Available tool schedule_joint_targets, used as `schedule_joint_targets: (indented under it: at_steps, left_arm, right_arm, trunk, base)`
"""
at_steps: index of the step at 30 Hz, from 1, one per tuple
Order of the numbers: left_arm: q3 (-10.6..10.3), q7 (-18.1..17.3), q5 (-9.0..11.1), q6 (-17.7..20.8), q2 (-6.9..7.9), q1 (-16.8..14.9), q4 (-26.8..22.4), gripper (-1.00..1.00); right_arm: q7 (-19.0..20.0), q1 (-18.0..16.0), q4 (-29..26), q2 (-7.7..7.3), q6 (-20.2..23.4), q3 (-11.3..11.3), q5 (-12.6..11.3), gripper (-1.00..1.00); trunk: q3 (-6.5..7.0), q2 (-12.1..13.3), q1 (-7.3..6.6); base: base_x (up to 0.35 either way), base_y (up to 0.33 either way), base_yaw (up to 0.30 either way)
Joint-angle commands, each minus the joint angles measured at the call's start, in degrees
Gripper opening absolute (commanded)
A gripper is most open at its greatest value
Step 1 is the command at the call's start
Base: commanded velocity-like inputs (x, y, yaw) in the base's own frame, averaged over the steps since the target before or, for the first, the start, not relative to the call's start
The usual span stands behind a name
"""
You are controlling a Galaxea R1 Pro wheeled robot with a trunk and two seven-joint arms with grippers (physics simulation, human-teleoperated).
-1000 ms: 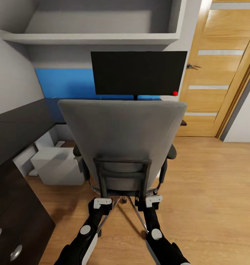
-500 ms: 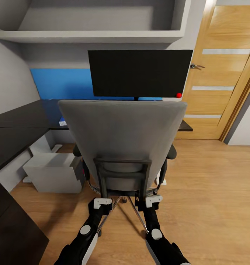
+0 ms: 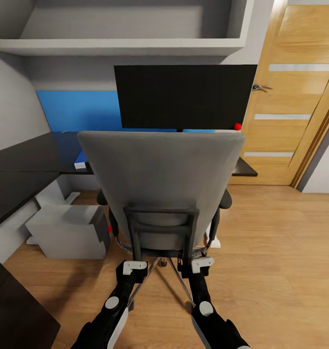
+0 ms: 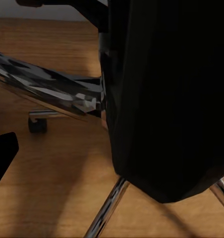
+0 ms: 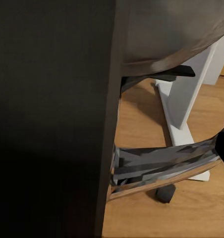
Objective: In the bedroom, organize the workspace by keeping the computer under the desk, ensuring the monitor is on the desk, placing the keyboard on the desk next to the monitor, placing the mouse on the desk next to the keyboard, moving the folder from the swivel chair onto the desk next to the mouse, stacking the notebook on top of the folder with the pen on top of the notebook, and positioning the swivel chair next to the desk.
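Closer to worktop than second ago, view shifted. Both grippers, left and right, against swivel chair back frame, frame centre; closure: cannot tell. Push straight, evenly, avoiding computer lower left.

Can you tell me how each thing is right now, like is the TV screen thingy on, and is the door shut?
monitor: upright on the desk, screen dark.
swivel chair: upright, back facing the camera.
computer: standing on the floor under the desk.
door: shut.
left gripper: at the chair's back frame; jaws unclear.
right gripper: same, jaws unclear.
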Motion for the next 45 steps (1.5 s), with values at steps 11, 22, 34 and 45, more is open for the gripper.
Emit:
schedule_joint_targets:
  at_steps: [11, 22, 34, 45]
  left_arm:
    - [-0.1, 0.4, -0.3, -0.2, 0.09, 0.0, 0.0, 1.0]
    - [-0.1, 0.4, -0.3, -0.4, 0.09, 0.0, 0.0, 1.0]
    - [-0.1, 0.4, -0.3, -2.5, 0.14, 0.0, 0.0, 1.0]
    - [-0.1, 0.4, -0.3, -2.8, 0.17, 0.0, 0.0, 1.0]
  right_arm:
    - [-0.5, 0.0, 0.1, 0.0, 0.0, 0.1, 0.6, 1.0]
    - [-0.5, 0.0, 0.1, 0.0, 0.0, 0.1, 0.6, 1.0]
    - [-0.6, 0.0, 0.2, 0.0, -3.0, 0.1, 0.6, 1.0]
    - [-0.6, 0.0, 0.2, 0.0, -3.2, 0.1, 0.6, 1.0]
  trunk:
    - [-0.05, 0.0, -0.01]
    - [-0.05, 0.0, -0.01]
    - [-0.05, 0.0, -0.01]
    - [-0.05, 0.0, -0.01]
  base:
    - [0.059, 0.0, 0.0]
    - [0.027, 0.0, 0.0]
    - [0.0, 0.0, 0.0]
    - [-0.182, -0.015, 0.0]
